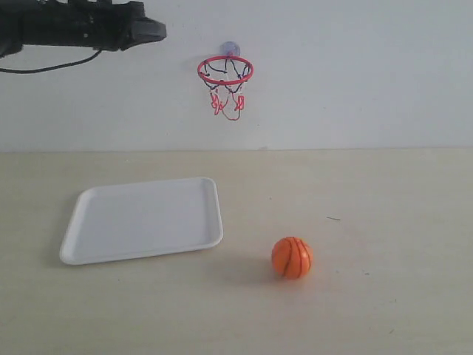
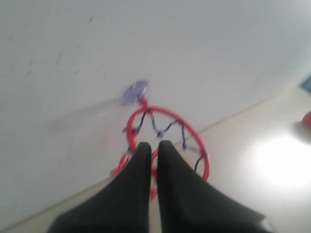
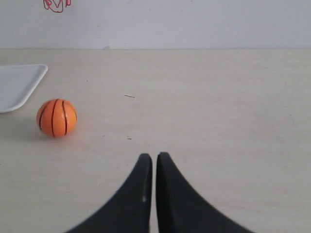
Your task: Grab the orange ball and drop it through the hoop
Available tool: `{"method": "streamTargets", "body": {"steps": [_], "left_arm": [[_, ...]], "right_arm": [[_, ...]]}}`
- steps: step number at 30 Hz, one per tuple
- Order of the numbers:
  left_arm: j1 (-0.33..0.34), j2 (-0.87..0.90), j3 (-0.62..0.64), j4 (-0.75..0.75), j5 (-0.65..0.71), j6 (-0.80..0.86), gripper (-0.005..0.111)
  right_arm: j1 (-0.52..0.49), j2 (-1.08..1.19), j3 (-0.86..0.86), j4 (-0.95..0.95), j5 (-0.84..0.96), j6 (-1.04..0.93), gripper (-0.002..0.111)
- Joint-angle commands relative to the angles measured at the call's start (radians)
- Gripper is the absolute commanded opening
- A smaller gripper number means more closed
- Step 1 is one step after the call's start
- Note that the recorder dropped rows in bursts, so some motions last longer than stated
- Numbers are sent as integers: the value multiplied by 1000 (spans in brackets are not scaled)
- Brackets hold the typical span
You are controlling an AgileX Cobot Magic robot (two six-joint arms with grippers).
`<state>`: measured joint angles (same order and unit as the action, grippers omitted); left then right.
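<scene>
Outside, the orange ball is lying on the tabletop nearer its front edge, near the white tray, which is sitting toward the left edge. The hoop is hanging on the wall beyond the far edge, with the left arm hovering high, apart from it. From the left wrist, the left fingers are pressing together, empty, pointing at the hoop's ring and suction cup. From the right wrist, the right fingers are lying together, holding nothing, with the ball well apart from them, beside the tray's corner.
</scene>
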<state>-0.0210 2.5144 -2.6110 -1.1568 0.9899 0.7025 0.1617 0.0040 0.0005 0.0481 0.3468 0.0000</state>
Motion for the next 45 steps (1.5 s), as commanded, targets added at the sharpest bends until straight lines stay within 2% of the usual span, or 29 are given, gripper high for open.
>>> {"method": "streamTargets", "body": {"steps": [1, 3, 4, 6, 9, 12, 15, 16, 19, 20, 22, 26, 30, 34, 37, 38, 41, 45], "left_arm": [[46, -72, -1, 399, 231, -139, 4], [60, -103, 46, 399, 231, -252, 4], [60, -117, 63, 396, 231, -252, 4], [32, -168, 125, 388, 231, -253, 4], [-42, -303, 324, 393, 231, -197, 4], [-97, -487, 632, 439, 231, -75, 4], [-105, -713, 1056, 433, 231, 52, 4], [-105, -785, 1192, 433, 171, 55, 4], [-105, -910, 1423, 428, 38, 35, 4], [-105, -978, 1542, 407, 18, 1, 4], [-105, -1048, 1645, 403, 34, -1, 4], [-105, -1086, 1732, 391, 45, 19, 4], [-105, -1086, 1734, 386, 45, 24, 4], [-102, -1104, 1737, 386, -20, 24, 4], [-102, -1123, 1745, 194, -208, 26, 4], [-102, -1123, 1745, 170, -240, 36, 4], [-106, -1136, 1767, 75, -365, 111, 4], [-108, -1222, 1854, -151, -522, 282, 4]], "right_arm": [[-2, -4, -1, -2, -14, 0, 3], [-2, -4, -1, -2, -14, 0, 3], [-2, -4, -1, -2, -14, 0, 3], [-2, -4, -1, -2, -14, 0, 3], [-2, -4, -1, -2, -14, 0, 3], [-2, -4, -1, -2, -14, 0, 3], [-2, -4, -1, -2, -14, 0, 3], [-2, -4, -1, -2, -14, 0, 3], [-2, -4, -1, -2, -14, 0, 3], [-2, -4, -1, -2, -14, 0, 3], [-2, -4, -1, 0, -14, 0, 3], [-2, -4, -1, 0, -14, 0, 3], [-2, -4, -1, 0, -14, 0, 3], [-2, -4, -1, 0, -14, 0, 3], [-2, -4, -1, 0, -14, 0, 3], [-2, -4, -1, 0, -14, 0, 3], [-2, -4, -1, 0, -14, 0, 3], [-2, -4, -1, 0, -14, 0, 3]]}}
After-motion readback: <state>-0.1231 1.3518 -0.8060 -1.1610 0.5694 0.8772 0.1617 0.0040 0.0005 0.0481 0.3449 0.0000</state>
